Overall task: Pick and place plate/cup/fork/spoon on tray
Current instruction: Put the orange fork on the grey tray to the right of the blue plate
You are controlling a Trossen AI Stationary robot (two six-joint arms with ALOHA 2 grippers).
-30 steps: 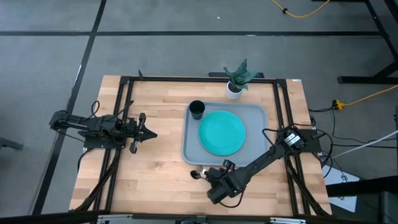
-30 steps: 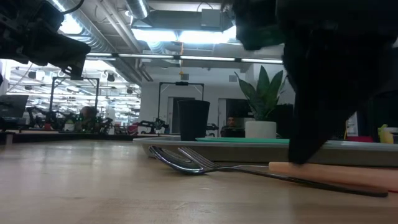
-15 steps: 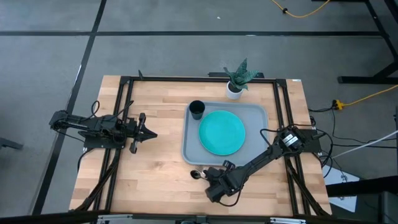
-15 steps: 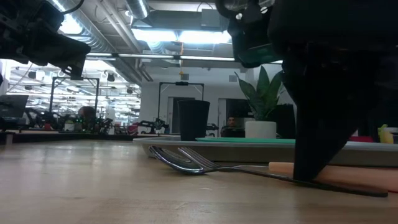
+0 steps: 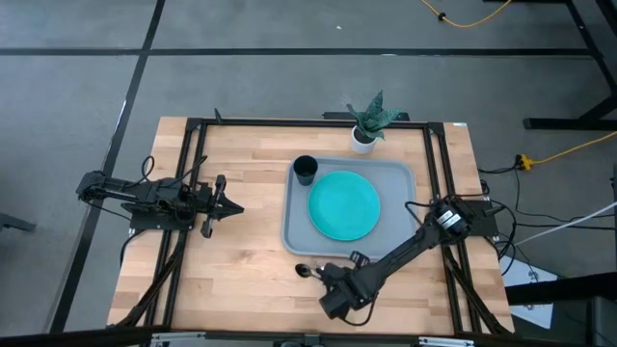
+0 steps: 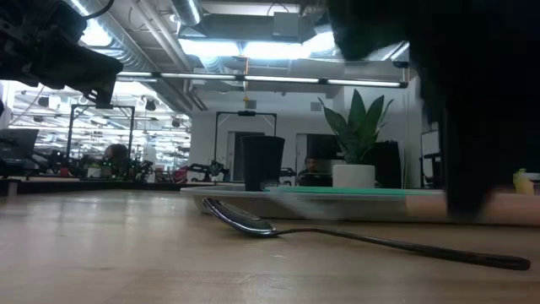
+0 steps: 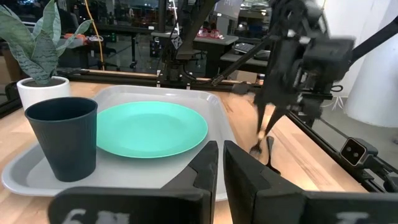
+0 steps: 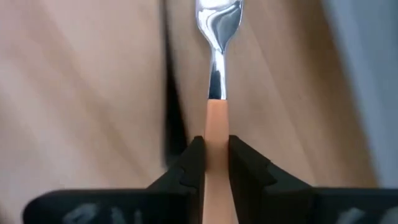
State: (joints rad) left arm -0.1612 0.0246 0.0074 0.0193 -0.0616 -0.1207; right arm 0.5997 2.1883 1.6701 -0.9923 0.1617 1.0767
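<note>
- Pale butcher-block planks made up the table [image 5: 241, 251], framed by black rails, with a workshop of desks and ceiling strip lights beyond it in the low view.
- At centre right of the high view sat the tray [image 5: 292, 229], with the plate [image 5: 343, 204] lying flat in its middle and the cup [image 5: 305, 170] standing in its upper-left corner; both looked already placed.
- A white pot with a plant [image 5: 365, 125] stood just past the tray's top edge, off the tray.
- At lower centre of the high view, just below the tray's bottom edge, the right gripper [image 8: 210, 163] was clamped narrow on the tan handle of the fork [image 8: 216, 118]; the fork's long axis ran straight out from between the fingers, tines leading.
- In the low view the tan handle showed as a blurred band level with the tray rim, clear of the wood, so I judged the fork to be lifted.
- Alone on the boards lay the spoon [image 6: 337, 235], bowl toward the left of the low view, thin handle trailing right, just in front of the tray.
- For the coming move the tray lay directly up-frame of the fork, very near, so a short carry over the rim seemed enough.
- Over at the left of the high view the left gripper [image 7: 219, 163] hung idle, well apart from the tray, its fingers drawn almost together on nothing.
</note>
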